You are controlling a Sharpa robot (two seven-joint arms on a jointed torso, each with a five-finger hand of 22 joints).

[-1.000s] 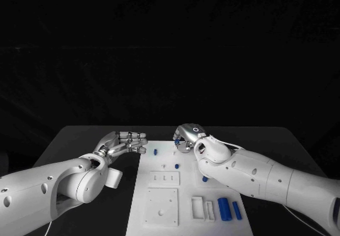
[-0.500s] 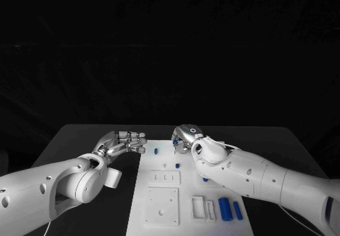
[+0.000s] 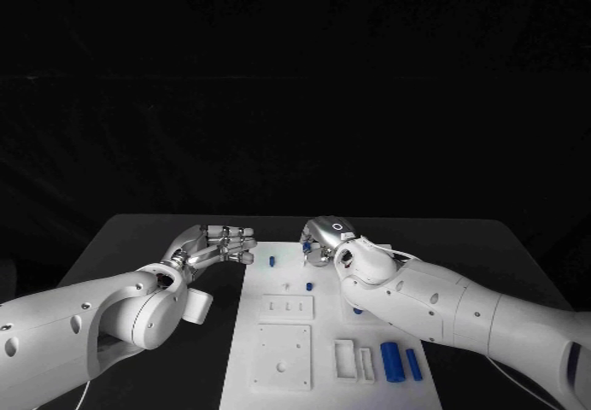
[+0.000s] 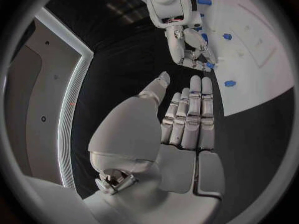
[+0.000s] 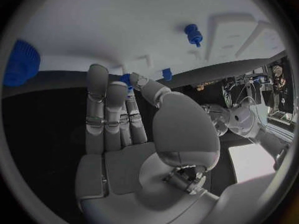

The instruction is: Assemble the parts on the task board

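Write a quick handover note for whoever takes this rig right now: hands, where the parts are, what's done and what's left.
Right hand: at the far end of the task board, pinching a small blue part at its fingertips.
Left hand: holds nothing, fingers straight and close together, hovering just off the board's far left edge.
Parts: a blue peg near the far left corner, another small one mid-board, two blue cylinders lying at the near right beside the white blocks.
Done: one part picked up, not visibly seated.
Left: place the pinched part, then likely the loose pieces.
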